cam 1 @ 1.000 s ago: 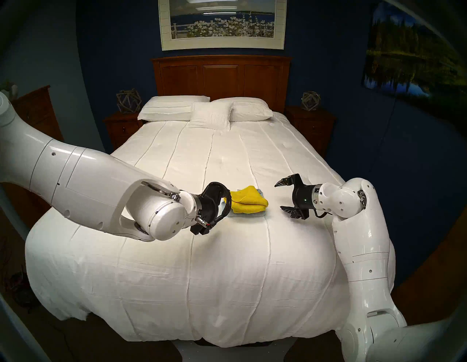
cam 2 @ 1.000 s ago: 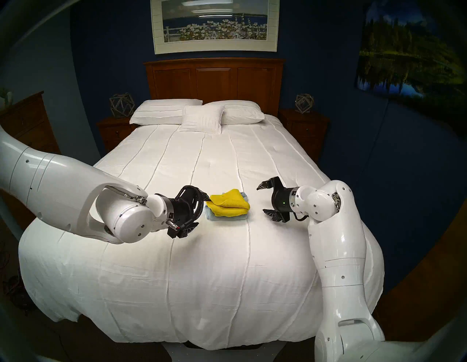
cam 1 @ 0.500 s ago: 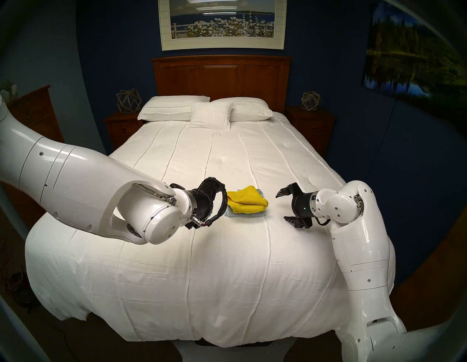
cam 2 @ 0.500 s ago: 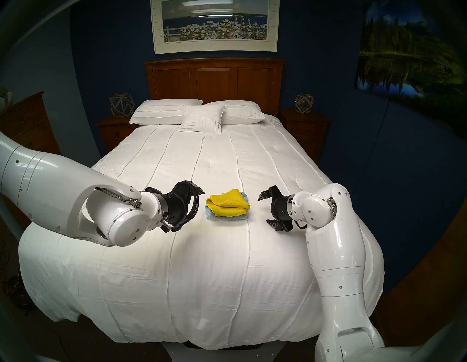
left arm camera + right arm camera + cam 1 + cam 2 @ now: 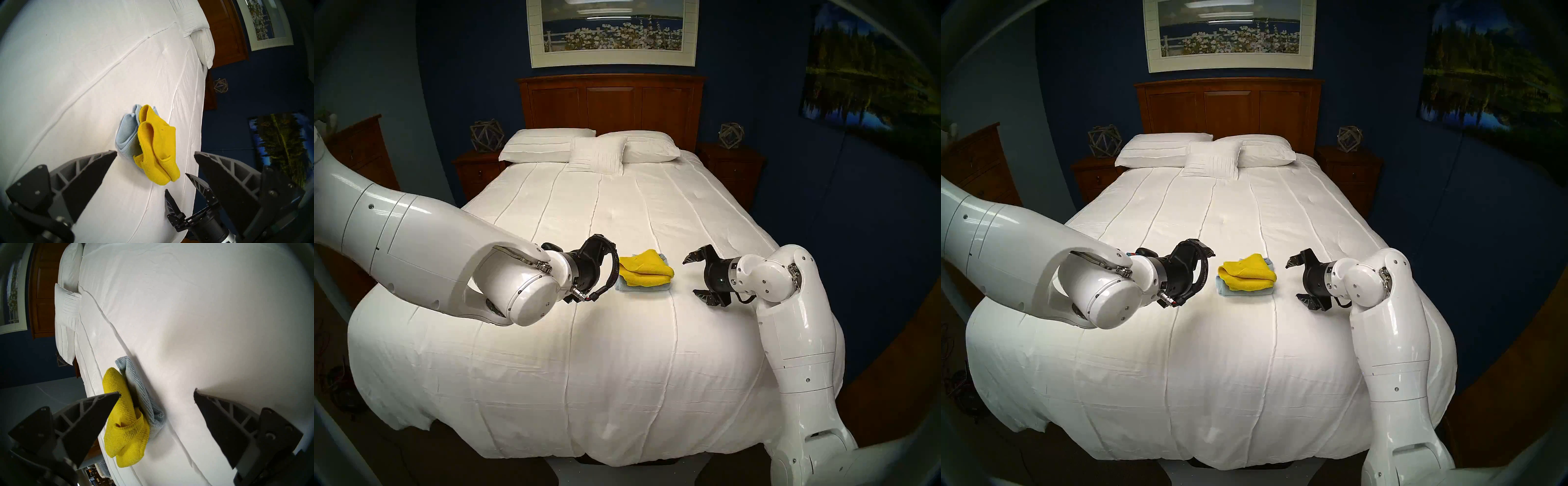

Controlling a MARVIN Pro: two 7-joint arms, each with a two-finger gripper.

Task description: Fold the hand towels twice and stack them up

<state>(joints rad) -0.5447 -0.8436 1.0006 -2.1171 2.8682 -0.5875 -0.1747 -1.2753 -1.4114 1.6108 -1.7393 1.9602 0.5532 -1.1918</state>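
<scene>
Head view showed the folded bright yellow microfibre towel (image 5: 644, 270) stacked on the folded pale blue microfibre towel (image 5: 628, 287), both the left gripper (image 5: 155, 153) and the right gripper (image 5: 690, 275) spread-jawed and empty beside it; withdrawing clear without brushing the loose top folds seemed best.

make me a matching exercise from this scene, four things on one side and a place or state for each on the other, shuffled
Things:
1. yellow towel
2. blue towel
3. right gripper
4. pillows

Places or states:
A. at the headboard end of the bed
B. folded, bottom of the stack
C. open, empty, beside the stack
D. folded, top of the stack

Pairs: 1-D, 2-B, 3-C, 4-A
</scene>
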